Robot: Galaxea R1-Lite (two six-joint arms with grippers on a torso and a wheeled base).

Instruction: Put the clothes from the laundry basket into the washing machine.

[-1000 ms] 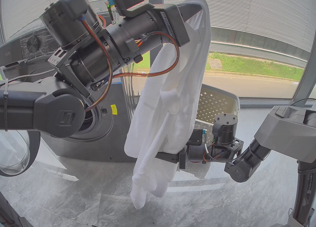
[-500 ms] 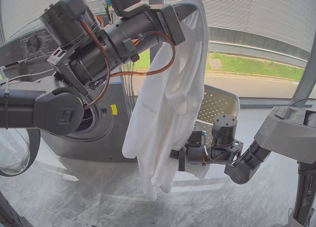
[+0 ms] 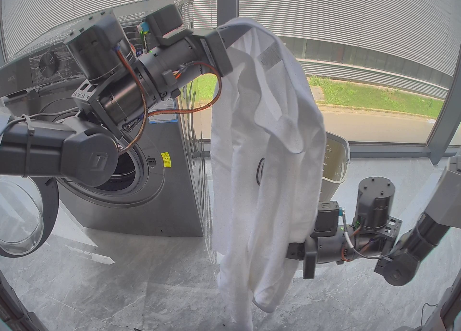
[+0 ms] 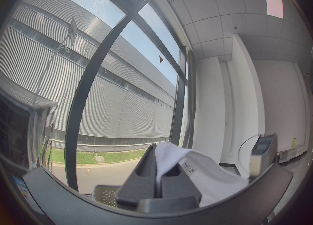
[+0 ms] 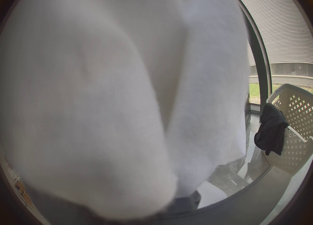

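A white shirt (image 3: 266,164) hangs from my left gripper (image 3: 234,35), which is raised high and shut on the shirt's collar end (image 4: 169,157). The cloth falls in long folds almost to the floor. My right gripper (image 3: 294,251) is low at the shirt's right edge, pressed against the hanging cloth, which hides its tip. White cloth (image 5: 114,88) covers most of the right wrist view. The grey washing machine (image 3: 158,192) stands at the left with its drum opening (image 3: 117,173) uncovered. The laundry basket (image 3: 336,159) is behind the shirt, with a dark garment (image 5: 270,131) draped over its rim (image 5: 293,131).
The machine's round glass door (image 3: 21,224) is swung open at the far left. Grey marble floor (image 3: 144,284) lies free in front of the machine. A wall of windows (image 3: 365,34) runs behind everything.
My left arm has drawn back towards the machine, carrying the shirt, which now hangs lower and wider. My right arm has moved right and lower, ending at the shirt's right edge.
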